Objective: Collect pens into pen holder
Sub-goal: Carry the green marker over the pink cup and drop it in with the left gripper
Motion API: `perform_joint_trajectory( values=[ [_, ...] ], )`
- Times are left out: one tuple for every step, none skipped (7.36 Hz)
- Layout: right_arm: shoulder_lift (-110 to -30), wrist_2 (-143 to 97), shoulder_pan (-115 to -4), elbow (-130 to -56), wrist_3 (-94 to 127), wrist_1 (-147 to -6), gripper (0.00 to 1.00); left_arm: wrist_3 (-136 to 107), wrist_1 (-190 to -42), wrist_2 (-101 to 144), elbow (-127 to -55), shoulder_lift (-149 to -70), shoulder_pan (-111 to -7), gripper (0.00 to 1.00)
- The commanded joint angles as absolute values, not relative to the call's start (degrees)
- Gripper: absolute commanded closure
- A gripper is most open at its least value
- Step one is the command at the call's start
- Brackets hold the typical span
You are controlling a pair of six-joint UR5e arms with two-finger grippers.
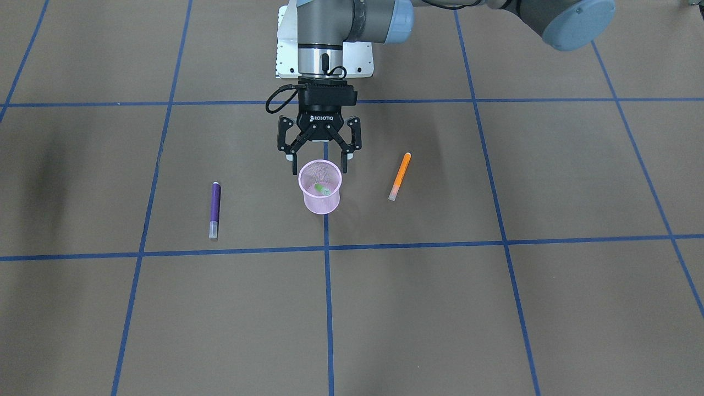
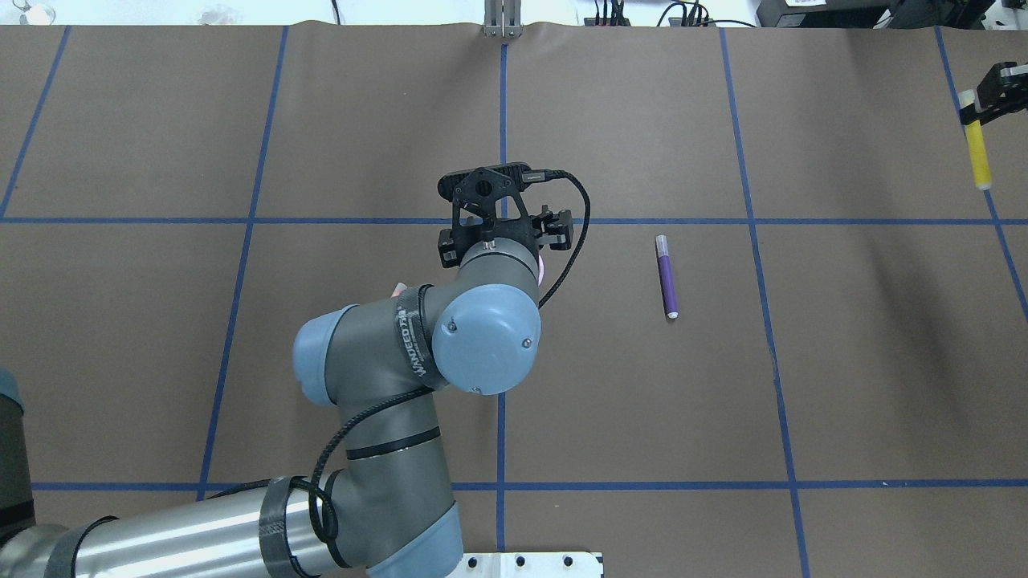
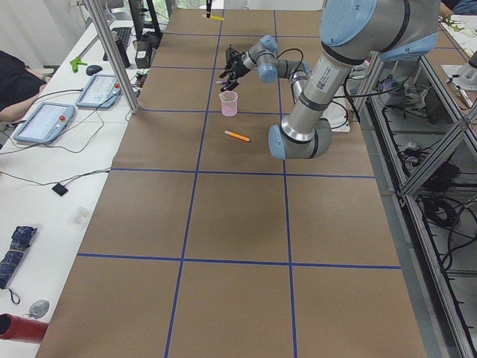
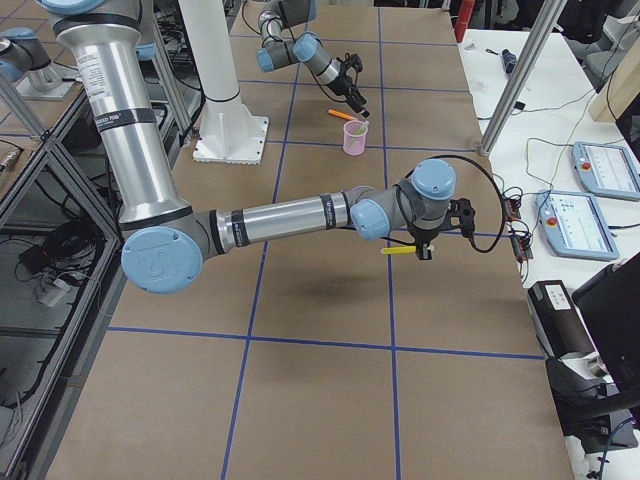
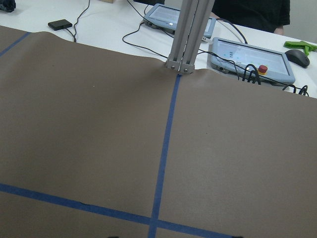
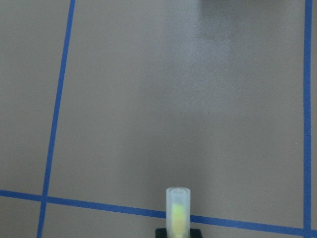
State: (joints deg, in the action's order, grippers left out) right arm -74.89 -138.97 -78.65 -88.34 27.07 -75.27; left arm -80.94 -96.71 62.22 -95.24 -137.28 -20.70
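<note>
The pink mesh pen holder [image 1: 319, 193] stands upright at the table's middle with the green pen [image 1: 323, 190] leaning inside it. My left gripper [image 1: 318, 158] hangs open and empty just above the cup's far rim. The purple pen [image 1: 214, 209] lies flat on the table to one side of the cup and also shows in the overhead view [image 2: 666, 277]. The orange pen [image 1: 400, 176] lies on the other side. My right gripper [image 2: 973, 112] is far off beyond the purple pen, shut on the yellow pen [image 2: 977, 152], whose whitish cap [image 6: 178, 210] points away from the wrist camera.
In the overhead view my left arm [image 2: 482, 329] hides the cup and the orange pen. An aluminium post [image 5: 182, 34] and teach pendants [image 5: 250, 54] stand past the table's far edge. The robot's white base plate [image 1: 360, 58] lies behind the cup.
</note>
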Motion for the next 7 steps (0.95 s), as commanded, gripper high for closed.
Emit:
perform_joint_trajectory(
  values=[
    [-74.5,-138.4,-74.6,-92.8,38.7,-74.8,1.00,-73.7,-96.4,78.0,-99.1,-131.9,-25.5,0.02],
    [-73.6,-138.3,-74.0,-93.7,41.7,-74.6,1.00,-67.6,-96.4,84.6,-101.2,-127.6,-26.3,0.03],
    [-73.0,-138.2,-73.0,-94.4,42.3,-74.6,1.00,-63.1,-96.3,92.3,-101.4,-127.0,-28.8,0.05],
    [-72.9,-138.3,-72.7,-95.0,42.4,-74.6,1.00,-59.5,-96.3,100.7,-100.9,-126.5,-31.5,0.05],
    [-72.8,-138.3,-72.0,-95.7,42.7,-74.6,1.00,-56.6,-96.3,102.1,-99.9,-125.9,-31.9,0.06],
    [-72.2,-137.8,-70.5,-96.7,47.2,-74.6,1.00,-53.9,-96.4,102.4,-97.8,-125.8,-31.9,0.07],
    [-71.9,-136.3,-68.7,-97.9,49.0,-74.5,1.00,-53.4,-97.1,102.4,-95.0,-125.7,-31.5,0.07]
  ],
)
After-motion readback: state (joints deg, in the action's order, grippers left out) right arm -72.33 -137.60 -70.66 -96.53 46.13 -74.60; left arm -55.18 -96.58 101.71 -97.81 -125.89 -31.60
